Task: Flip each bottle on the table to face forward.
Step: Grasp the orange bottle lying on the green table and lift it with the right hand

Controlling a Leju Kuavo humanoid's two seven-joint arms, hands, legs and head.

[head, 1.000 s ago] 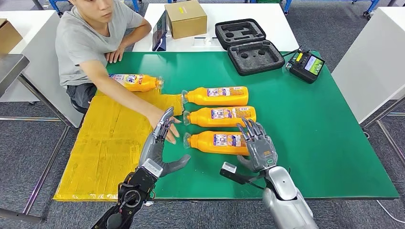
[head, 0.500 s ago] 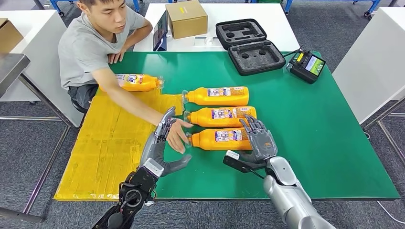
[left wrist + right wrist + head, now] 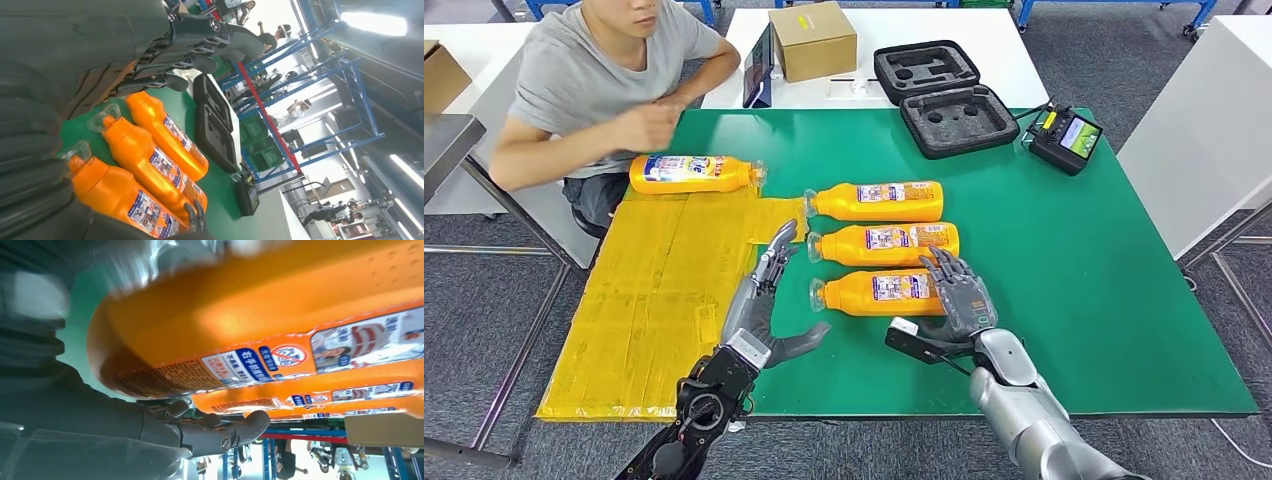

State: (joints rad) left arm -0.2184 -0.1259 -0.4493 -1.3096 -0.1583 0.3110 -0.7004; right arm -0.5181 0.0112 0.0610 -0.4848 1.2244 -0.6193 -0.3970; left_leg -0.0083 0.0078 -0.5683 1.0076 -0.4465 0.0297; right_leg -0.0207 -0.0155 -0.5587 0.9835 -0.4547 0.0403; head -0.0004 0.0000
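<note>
Green table (image 3: 1104, 300) under the head view, yellow cardboard sheet (image 3: 654, 300) laid over its left part; white tables behind.

Item, far left: person (image 3: 594, 80) seated at the table's corner, hands drawn in near the chest.

Item: bottle on the cardboard (image 3: 692, 173), orange, on its side, label up, set apart from the rest.

Item: left hand (image 3: 759, 300), raised on edge beside the caps, fingers straight and spread, thumb out, holding nothing.

Item: three bottles in a row on the green, all on their sides, caps toward the left hand: far bottle (image 3: 876, 201), middle bottle (image 3: 884, 243), near bottle (image 3: 879, 292).

Item: right hand (image 3: 962, 298), fingers spread over the base end of the near bottle. Whether it grips or merely rests there is unclear; the right wrist view is blurred, with the orange body close above the fingers (image 3: 220, 432).

Item, far right: black foam case (image 3: 944, 95) and a handheld controller (image 3: 1065, 136).

Handling, as judged: rigid plastic, probably full and fairly heavy, smooth and rounded, so likely to roll or slip. Best taken across the wide body at the label, not the narrow neck.
</note>
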